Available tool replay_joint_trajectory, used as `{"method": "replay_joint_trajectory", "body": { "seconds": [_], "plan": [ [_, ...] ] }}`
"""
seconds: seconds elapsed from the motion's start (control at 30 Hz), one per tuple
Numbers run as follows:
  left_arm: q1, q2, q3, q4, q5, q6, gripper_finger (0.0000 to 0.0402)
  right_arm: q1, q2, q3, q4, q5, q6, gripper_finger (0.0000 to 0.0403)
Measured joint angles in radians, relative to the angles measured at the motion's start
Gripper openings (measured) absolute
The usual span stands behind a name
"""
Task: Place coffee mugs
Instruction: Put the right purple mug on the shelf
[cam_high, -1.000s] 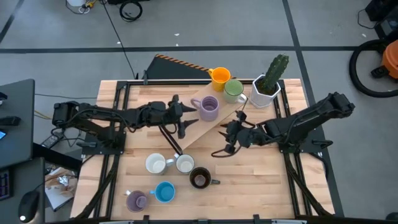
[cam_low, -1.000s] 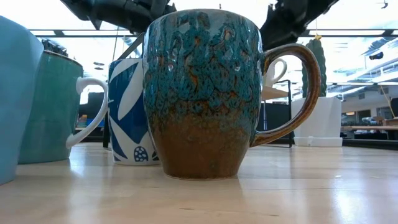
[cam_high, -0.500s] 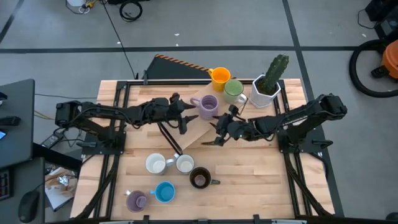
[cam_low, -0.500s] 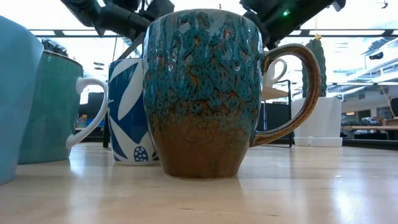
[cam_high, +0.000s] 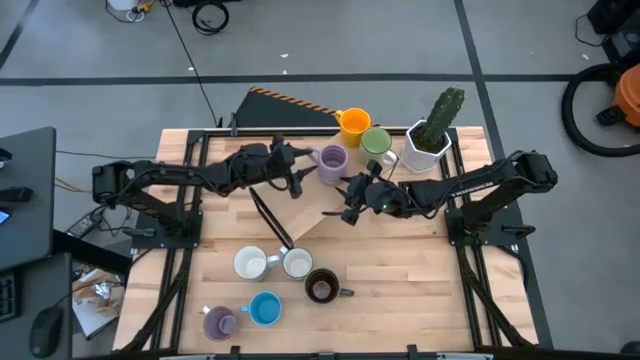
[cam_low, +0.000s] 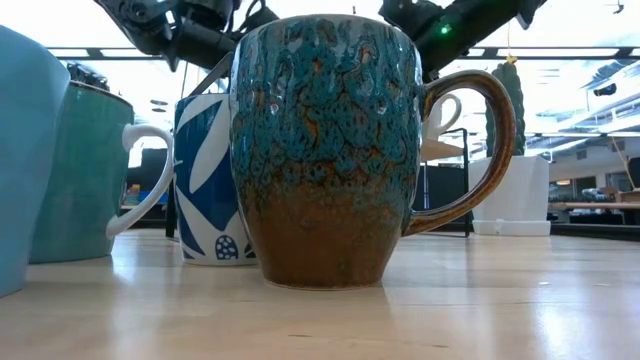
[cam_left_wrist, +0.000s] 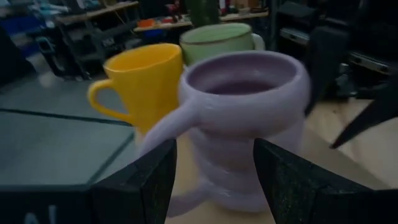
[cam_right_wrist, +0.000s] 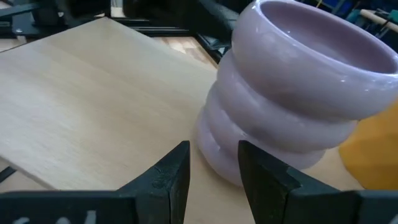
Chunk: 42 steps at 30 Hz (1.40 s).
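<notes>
A ribbed purple mug (cam_high: 333, 158) stands upright on a light wooden board (cam_high: 305, 215), next to an orange mug (cam_high: 353, 122) and a green mug (cam_high: 375, 143). My left gripper (cam_high: 303, 173) reaches in from the table's left, open, with its fingers on either side of the mug's handle (cam_left_wrist: 163, 138). My right gripper (cam_high: 349, 193) comes from the right, open by a narrow gap, its tips just short of the mug's lower wall (cam_right_wrist: 217, 158). Several more mugs stand near the front: white (cam_high: 250, 264), white (cam_high: 297, 263), dark brown (cam_high: 321, 288), blue (cam_high: 264, 308), purple (cam_high: 220, 322). My left gripper (cam_left_wrist: 214, 148) has the purple mug's handle between its open fingers, close to one finger (cam_left_wrist: 152, 177). The fingers come level from the table's left. Whether a finger touches the handle I cannot tell. The mug stands upright on its base on the board.
A white angular pot with a cactus (cam_high: 430, 140) stands behind my right arm, at the far right. In the low view the glazed brown mug (cam_low: 325, 150) fills the foreground, with a blue-patterned mug (cam_low: 205, 180) and a teal one (cam_low: 80, 170) beside it. Bare wood lies at the near right.
My left gripper has moved toward the table's far edge, and the purple mug has slid a little that way on the board, still upright. My right gripper has come from the table's middle toward the far left, up to the purple mug.
</notes>
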<state>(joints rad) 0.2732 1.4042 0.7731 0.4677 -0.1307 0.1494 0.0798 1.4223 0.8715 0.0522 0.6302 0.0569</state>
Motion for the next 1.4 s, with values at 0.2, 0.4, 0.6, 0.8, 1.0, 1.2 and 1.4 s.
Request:
{"method": "replay_joint_trajectory", "body": {
  "seconds": [0.2, 0.4, 0.6, 0.8, 1.0, 1.2, 1.4],
  "plan": [
    [0.032, 0.000, 0.000, 0.002, 0.000, 0.029, 0.0219, -0.004, 0.000, 0.000, 0.000, 0.001, 0.010, 0.0142],
    [0.058, 0.000, 0.000, 0.001, 0.083, 0.039, 0.0219, -0.017, 0.000, 0.000, 0.000, 0.000, 0.034, 0.0142],
    [0.075, -0.001, 0.000, -0.003, 0.143, 0.045, 0.0219, -0.041, -0.001, 0.000, 0.000, -0.002, 0.013, 0.0142],
    [0.044, -0.001, 0.000, -0.017, 0.154, 0.039, 0.0219, -0.044, -0.001, 0.000, -0.001, -0.012, -0.007, 0.0142],
    [0.003, 0.003, 0.000, -0.039, 0.156, 0.007, 0.0219, -0.044, -0.001, 0.000, -0.001, -0.187, -0.050, 0.0142],
    [-0.011, 0.060, 0.000, -0.017, 0.141, -0.008, 0.0219, -0.044, -0.001, 0.000, -0.001, -0.182, -0.067, 0.0142],
    [-0.006, 0.088, -0.001, 0.017, 0.072, -0.007, 0.0219, -0.044, -0.001, 0.000, -0.001, -0.171, -0.069, 0.0142]
  ]
}}
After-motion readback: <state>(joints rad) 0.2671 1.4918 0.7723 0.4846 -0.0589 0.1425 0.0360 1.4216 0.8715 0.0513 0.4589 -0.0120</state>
